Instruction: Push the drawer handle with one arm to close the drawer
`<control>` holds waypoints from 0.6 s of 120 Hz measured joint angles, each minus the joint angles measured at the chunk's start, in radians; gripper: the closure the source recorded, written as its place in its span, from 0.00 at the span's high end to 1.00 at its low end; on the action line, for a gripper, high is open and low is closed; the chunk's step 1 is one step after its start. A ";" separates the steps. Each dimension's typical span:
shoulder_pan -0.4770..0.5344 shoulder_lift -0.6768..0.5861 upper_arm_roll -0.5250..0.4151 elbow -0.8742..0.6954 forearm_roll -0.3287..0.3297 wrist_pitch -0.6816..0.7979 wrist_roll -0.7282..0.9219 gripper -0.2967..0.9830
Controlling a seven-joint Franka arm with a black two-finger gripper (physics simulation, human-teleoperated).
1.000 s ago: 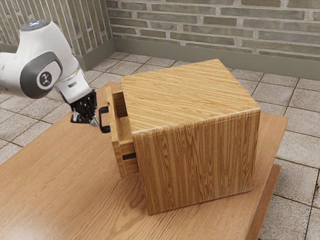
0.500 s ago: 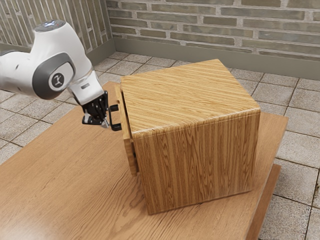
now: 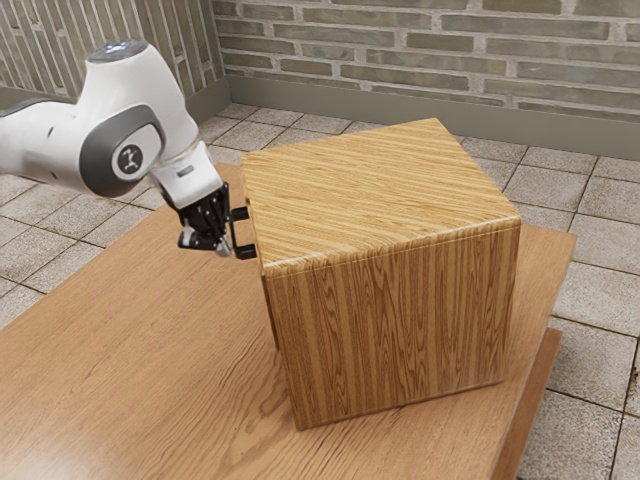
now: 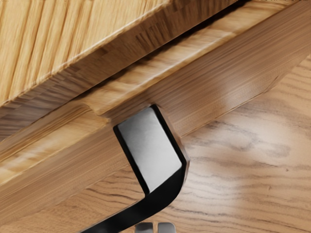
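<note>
The arm [image 3: 138, 110] bears a small dark emblem [image 3: 130, 158]; no words or numbers can be read.

cabinet [image 3: 395, 325]: honey-brown, wood-grained | handle [image 4: 167, 191]: black | table [image 3: 150, 370]: brown, grained | arm [image 3: 140, 90]: white, grey

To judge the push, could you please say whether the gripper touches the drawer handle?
Cannot tell: both views show the gripper beside the handle, but neither plainly shows contact or gap.

Brick wall [image 3: 450, 50], grey-green, pale mortar, beyond my wooden tabletop [image 3: 160, 340]. Plain baseboard [image 3: 400, 106] along the wall's foot. Speckled square floor tiles [image 3: 600, 240] beside and behind the tabletop. Soft sheen on its grain.
</note>
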 joint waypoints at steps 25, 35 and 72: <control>0.001 0.009 -0.016 0.007 -0.001 0.003 -0.006 0.15; 0.019 -0.003 -0.019 0.004 0.000 -0.005 -0.014 0.16; 0.307 -0.195 0.008 0.001 0.016 -0.265 -0.154 0.45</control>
